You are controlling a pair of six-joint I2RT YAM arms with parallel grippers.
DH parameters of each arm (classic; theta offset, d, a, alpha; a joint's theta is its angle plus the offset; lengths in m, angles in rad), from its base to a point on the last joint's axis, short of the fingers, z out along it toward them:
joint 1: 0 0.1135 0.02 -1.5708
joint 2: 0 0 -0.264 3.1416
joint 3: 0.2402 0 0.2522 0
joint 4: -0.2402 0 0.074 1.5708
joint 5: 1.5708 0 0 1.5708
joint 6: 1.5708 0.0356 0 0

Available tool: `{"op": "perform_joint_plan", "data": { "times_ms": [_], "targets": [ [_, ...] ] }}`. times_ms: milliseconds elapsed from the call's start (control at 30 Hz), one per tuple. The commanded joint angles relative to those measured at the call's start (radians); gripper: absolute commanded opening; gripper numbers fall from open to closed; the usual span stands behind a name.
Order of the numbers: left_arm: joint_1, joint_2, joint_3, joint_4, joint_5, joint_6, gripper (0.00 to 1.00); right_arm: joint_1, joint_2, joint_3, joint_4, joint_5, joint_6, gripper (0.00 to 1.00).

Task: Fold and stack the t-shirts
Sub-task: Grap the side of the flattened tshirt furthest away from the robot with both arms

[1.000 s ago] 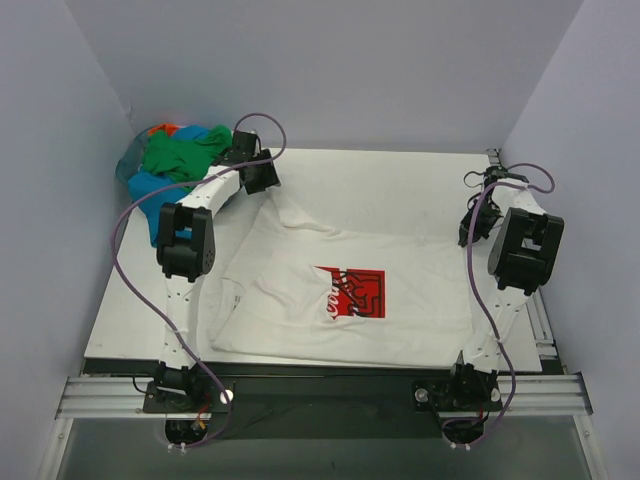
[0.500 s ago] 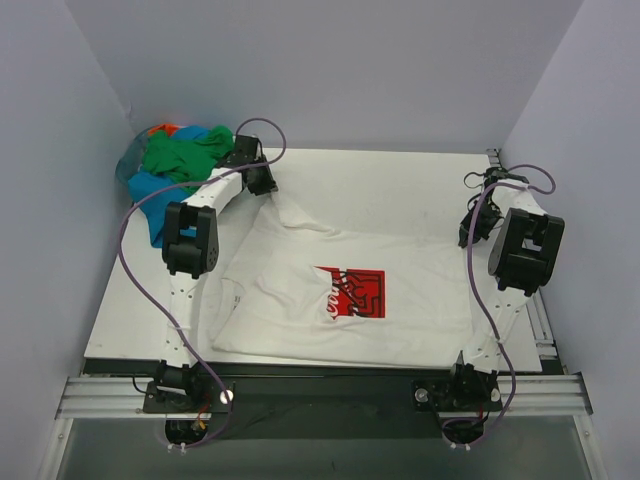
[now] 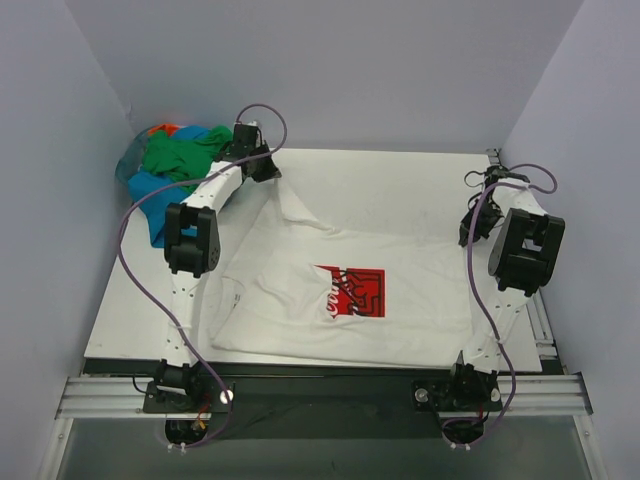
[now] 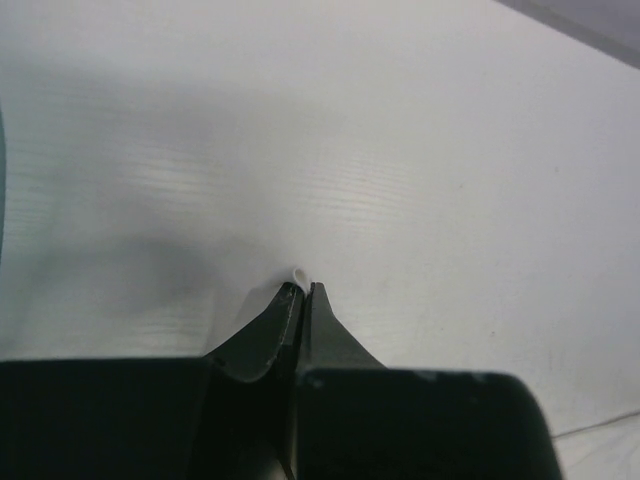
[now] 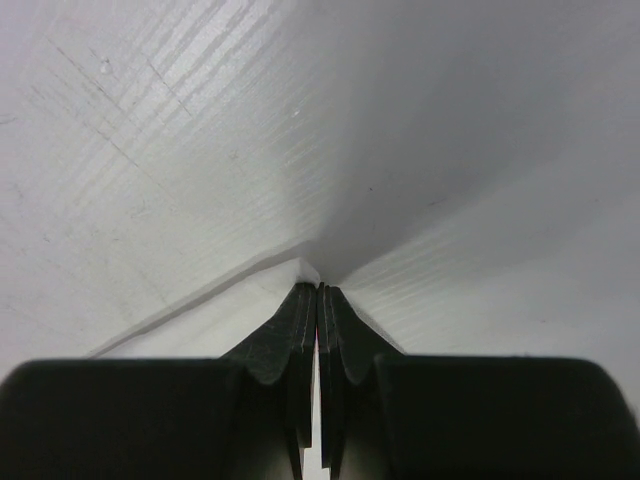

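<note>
One white cloth t-shirt with a red square logo print lay spread print-up mid white table. Both of the 2 claws were pinched tight on it: left gripper at its far-left corner, right gripper at its right edge, cloth tenting up to the tips. In the table's far-left corner sat 1 crumpled heap of coloured t-shirts, green, blue, teal and orange, so approx. 4, tho the folds hid the exact count.

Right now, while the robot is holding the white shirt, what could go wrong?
1. The left hand pinches only a tiny tip of the white shirt, so the cloth might slip out.
2. Its arm passes right beside the pile of coloured shirts and might snag them.
3. The shirt lies rumpled on that side, so a fold could turn out crooked.
</note>
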Motion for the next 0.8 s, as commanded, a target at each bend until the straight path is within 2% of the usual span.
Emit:
{"op": "perform_joint_plan", "data": {
  "times_ms": [0,200,467,600,767],
  "targets": [
    [0.004,0.035,0.116,0.071,0.063,-0.005,0.00,-0.004,-0.064,0.061,-0.053,0.017,0.016,0.00],
    [0.006,0.104,0.285,0.070,0.096,-0.014,0.00,0.006,-0.021,0.168,-0.060,0.013,0.036,0.00],
    [0.030,0.068,0.319,0.136,0.111,-0.066,0.00,0.014,0.035,0.343,-0.076,-0.025,0.052,0.00],
    [0.046,-0.048,0.220,0.110,0.131,-0.134,0.00,0.025,0.019,0.349,-0.074,-0.047,0.033,0.00],
    [0.050,-0.213,-0.030,0.070,0.157,-0.160,0.00,0.040,-0.042,0.260,-0.068,-0.049,-0.002,0.00]
  ]
}}
